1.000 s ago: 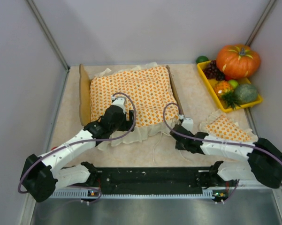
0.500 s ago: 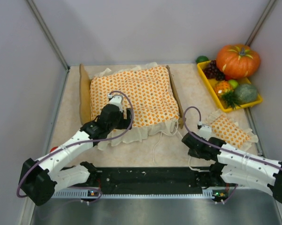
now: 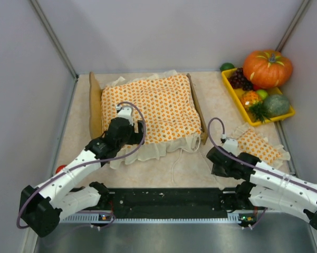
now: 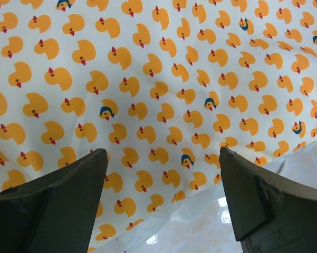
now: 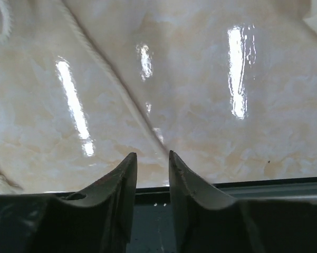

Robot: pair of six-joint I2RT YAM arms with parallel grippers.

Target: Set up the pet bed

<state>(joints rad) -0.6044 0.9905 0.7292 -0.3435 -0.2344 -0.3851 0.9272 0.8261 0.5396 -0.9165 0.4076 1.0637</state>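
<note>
From above, you see the pet bed (image 3: 197,105) on the far left part of the table (image 3: 221,100), its tall headboard (image 3: 94,108) at the left end. The orange-dotted bedspread (image 3: 153,105) is spread over it, with a pale ruffle spilling off the near side. Your left gripper (image 3: 125,113) hangs over the near left corner of the bedspread. Your right gripper (image 3: 215,162) sits low over bare table, just off the bed's near right corner. The small matching pillow (image 3: 258,145) lies just to its right, beside the arm. A yellow tray (image 3: 237,97) of fruit and a pumpkin (image 3: 267,67) stand in the far right corner, well apart from the bed. In your left wrist view, the left gripper (image 4: 163,174) stands wide apart with nothing between its fingers (image 4: 68,205). Below it is the bedspread (image 4: 158,79), printed with little yellow ducks. In your right wrist view, the right gripper (image 5: 152,158) shows only a narrow slit between its fingers (image 5: 116,184), and nothing is visibly caught there. A thin cord (image 5: 121,95) lies on the glossy table (image 5: 200,79) and runs toward that slit; you cannot tell whether the fingers touch it.
</note>
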